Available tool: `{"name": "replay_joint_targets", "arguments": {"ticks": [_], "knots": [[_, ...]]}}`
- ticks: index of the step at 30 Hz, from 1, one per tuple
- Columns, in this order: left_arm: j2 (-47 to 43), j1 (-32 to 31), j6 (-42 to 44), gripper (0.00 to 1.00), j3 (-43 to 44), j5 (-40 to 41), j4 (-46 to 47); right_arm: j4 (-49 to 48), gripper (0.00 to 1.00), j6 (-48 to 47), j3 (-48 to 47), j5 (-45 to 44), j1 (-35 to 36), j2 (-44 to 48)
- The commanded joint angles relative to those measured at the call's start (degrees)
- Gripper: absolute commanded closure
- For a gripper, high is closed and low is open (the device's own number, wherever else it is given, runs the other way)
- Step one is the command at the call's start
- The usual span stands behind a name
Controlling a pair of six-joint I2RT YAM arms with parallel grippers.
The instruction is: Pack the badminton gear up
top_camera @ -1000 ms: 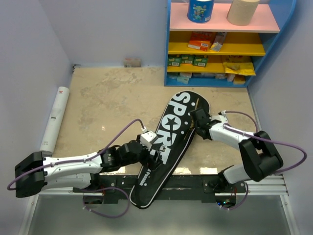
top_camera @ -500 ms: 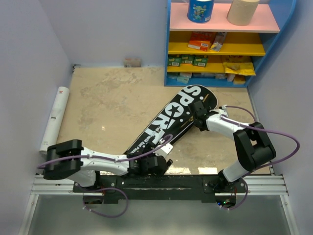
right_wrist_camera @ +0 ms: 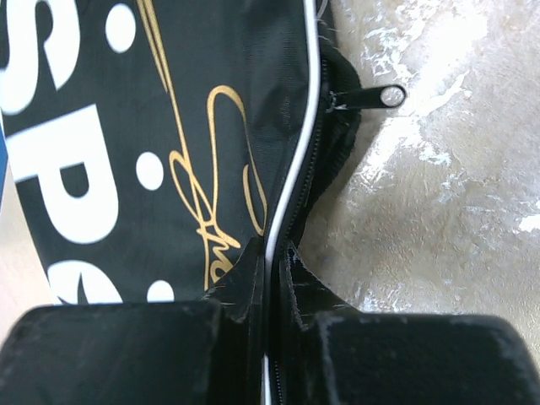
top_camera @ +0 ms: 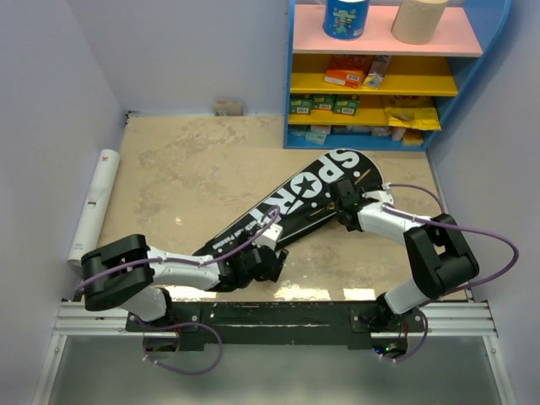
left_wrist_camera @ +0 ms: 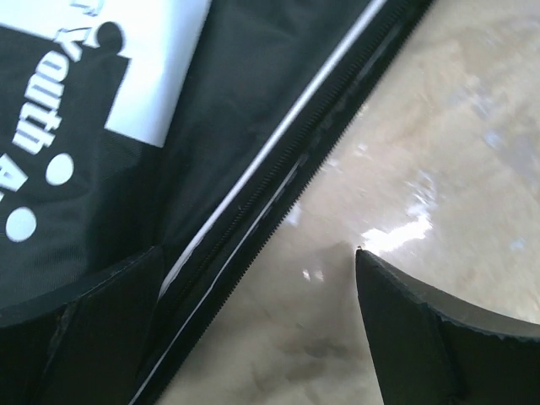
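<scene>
The black bag (top_camera: 291, 207) lettered SPORT lies flat and slanted on the beige table (top_camera: 194, 160), wide end toward the shelf. My right gripper (top_camera: 344, 206) is shut on the wide end's near edge; the right wrist view has the fingers pinching the white-piped zip seam (right_wrist_camera: 270, 253) of the bag (right_wrist_camera: 126, 126), with a zip pull (right_wrist_camera: 371, 97) just beyond. My left gripper (top_camera: 267, 264) is open beside the narrow end. In the left wrist view the bag's (left_wrist_camera: 211, 101) zip edge runs past one finger, and the left gripper (left_wrist_camera: 257, 253) holds nothing. A long white tube (top_camera: 93, 207) lies along the left wall.
A blue shelf unit (top_camera: 295, 76) at the back right holds boxes and packets, with a blue-wrapped roll (top_camera: 346, 17) and a beige roll (top_camera: 419, 18) on top. A small box (top_camera: 228, 107) sits against the back wall. Walls close in on the left and right.
The bag has swung from steep to a flatter slant, its narrow end moving left and away from the near edge. The right gripper kept its hold. The left gripper came down beside the narrow end.
</scene>
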State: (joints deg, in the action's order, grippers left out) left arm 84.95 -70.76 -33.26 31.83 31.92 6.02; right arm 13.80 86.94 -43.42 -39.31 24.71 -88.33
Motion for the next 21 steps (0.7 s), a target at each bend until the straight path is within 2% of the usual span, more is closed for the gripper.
{"name": "replay_joint_targets", "arguments": {"ticks": [1,9,10,11,13,15,21], "knots": [[0.04,3.96,-0.06,0.00,-2.57,-0.90,-1.62,-3.60,0.92,-8.60,1.58,2.82,-0.19,1.94],[-3.38,9.05,0.12,0.00,-3.18,1.66,-4.09,-3.79,0.72,-18.20,2.99,9.60,-0.19,3.69],[-5.30,9.76,0.38,0.00,-3.70,0.96,-3.22,-3.52,0.64,-20.03,3.25,10.21,-0.19,5.00],[-6.28,11.16,0.47,0.00,-4.32,0.60,-3.30,-3.00,0.61,-21.01,3.43,11.44,-0.19,5.80],[-8.90,12.48,0.82,0.00,-4.67,0.60,-3.38,-1.59,0.49,-23.46,3.25,11.97,-0.10,7.38],[-10.84,14.51,1.79,0.00,-4.50,0.51,-4.00,0.87,0.44,-25.40,2.73,12.85,-0.19,9.75],[-14.28,18.64,4.51,0.00,-4.06,0.42,-4.97,9.39,0.40,-35.58,-0.08,11.28,-0.19,16.08]]}}
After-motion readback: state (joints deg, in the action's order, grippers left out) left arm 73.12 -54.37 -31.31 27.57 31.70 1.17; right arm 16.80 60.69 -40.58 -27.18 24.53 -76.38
